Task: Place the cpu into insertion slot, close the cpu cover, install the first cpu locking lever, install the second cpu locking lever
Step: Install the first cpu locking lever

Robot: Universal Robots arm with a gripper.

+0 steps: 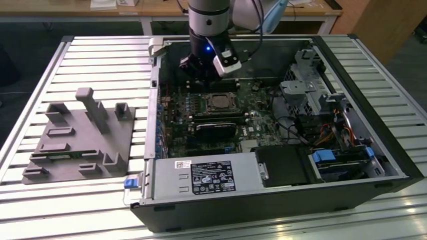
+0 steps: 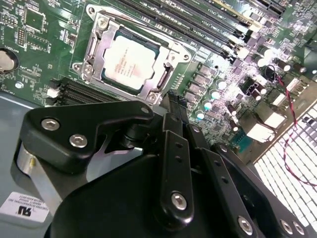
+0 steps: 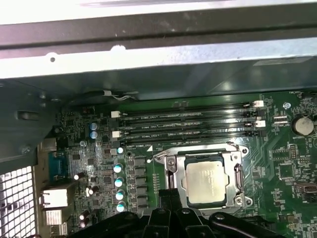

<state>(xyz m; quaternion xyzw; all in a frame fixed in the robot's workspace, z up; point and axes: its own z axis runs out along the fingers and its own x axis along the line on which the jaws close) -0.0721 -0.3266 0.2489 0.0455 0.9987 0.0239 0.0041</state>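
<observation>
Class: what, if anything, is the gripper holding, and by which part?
Nothing is held. The gripper is bare, close to the cpu cover, and the cpu lies within that cover's frame.

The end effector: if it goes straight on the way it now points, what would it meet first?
Probably the cpu cover, at its edge next to the cpu, where the end effector aims. Depth is unclear: it may be the green board instead.
</observation>
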